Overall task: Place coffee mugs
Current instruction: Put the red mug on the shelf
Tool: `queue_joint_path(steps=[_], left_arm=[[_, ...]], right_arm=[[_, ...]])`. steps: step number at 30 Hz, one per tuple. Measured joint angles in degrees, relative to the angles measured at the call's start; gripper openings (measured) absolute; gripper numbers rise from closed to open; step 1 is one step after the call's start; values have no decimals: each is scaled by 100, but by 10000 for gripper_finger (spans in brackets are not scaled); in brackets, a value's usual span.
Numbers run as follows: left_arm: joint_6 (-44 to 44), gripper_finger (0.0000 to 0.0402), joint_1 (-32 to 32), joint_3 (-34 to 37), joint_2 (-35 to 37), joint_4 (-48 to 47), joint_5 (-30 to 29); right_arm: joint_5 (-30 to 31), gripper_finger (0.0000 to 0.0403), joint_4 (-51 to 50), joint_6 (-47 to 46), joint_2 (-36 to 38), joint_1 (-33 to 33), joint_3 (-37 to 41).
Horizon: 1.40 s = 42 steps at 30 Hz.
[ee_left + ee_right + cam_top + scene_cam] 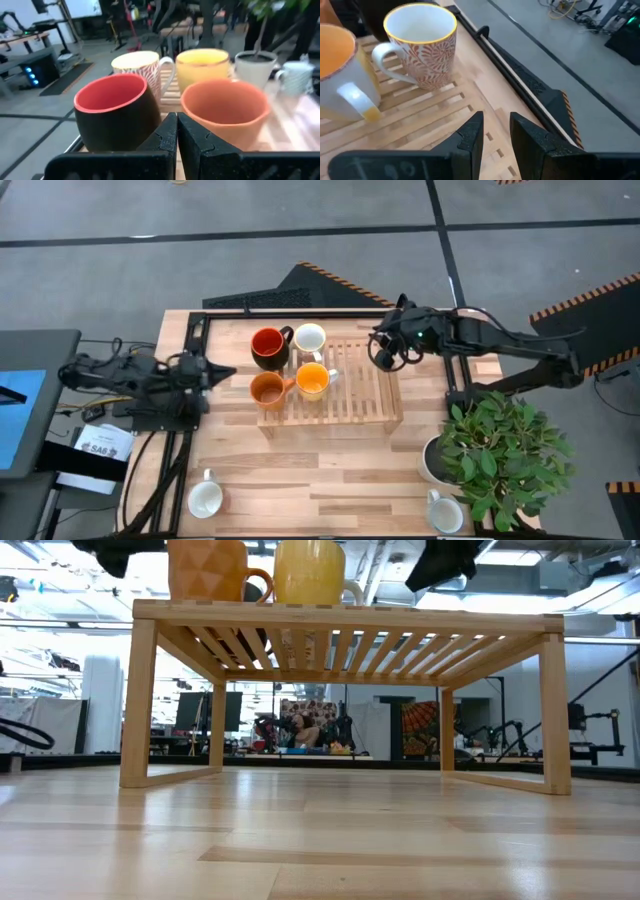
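Four mugs stand on the left part of a slatted wooden rack [365, 395]: a dark mug with red inside [268, 345], a white patterned mug [309, 338], an orange mug [267, 388] and a yellow-orange mug [313, 380]. Two more white mugs stand on the table, one near the front left [205, 500] and one at the front right [443, 513]. My left gripper [228, 372] is shut, level, just left of the rack, facing the dark mug [117, 117] and the orange mug [225, 110]. My right gripper [496, 127] hovers slightly open and empty over the rack's far right part, right of the patterned mug [422, 42].
A white plant pot [433, 460] with a bushy green plant [505, 455] stands at the table's right front, beside the rack's right end. A black frame [195, 330] borders the table's far and left sides. The rack's right half is bare slats [370, 375].
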<state>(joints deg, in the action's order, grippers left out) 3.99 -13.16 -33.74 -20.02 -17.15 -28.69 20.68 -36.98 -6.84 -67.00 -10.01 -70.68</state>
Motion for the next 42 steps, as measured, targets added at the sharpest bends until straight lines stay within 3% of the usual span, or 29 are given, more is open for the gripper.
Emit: queue_joint_path(steps=[3, 11, 15, 28, 36, 42], left_arm=[[119, 0, 494, 0, -343, 112, 467], [390, 0, 2060, 0, -951, 715, 2482], [387, 0, 2582, 0, -997, 823, 2971], [257, 0, 2746, 0, -993, 700, 3088], [395, 0, 2746, 0, -993, 706, 2507], [396, 0, 2746, 0, -993, 708, 2488]], right_arm=[[-116, 122, 29, 103, -6, -31, 81], [-135, 122, 14, 153, -74, -17, 88], [-135, 122, -13, 152, -26, -16, 86], [-135, 122, -69, 281, -11, -14, 84], [-131, 122, -70, 283, -13, -15, 84], [-129, 122, -70, 282, -13, -14, 84]])
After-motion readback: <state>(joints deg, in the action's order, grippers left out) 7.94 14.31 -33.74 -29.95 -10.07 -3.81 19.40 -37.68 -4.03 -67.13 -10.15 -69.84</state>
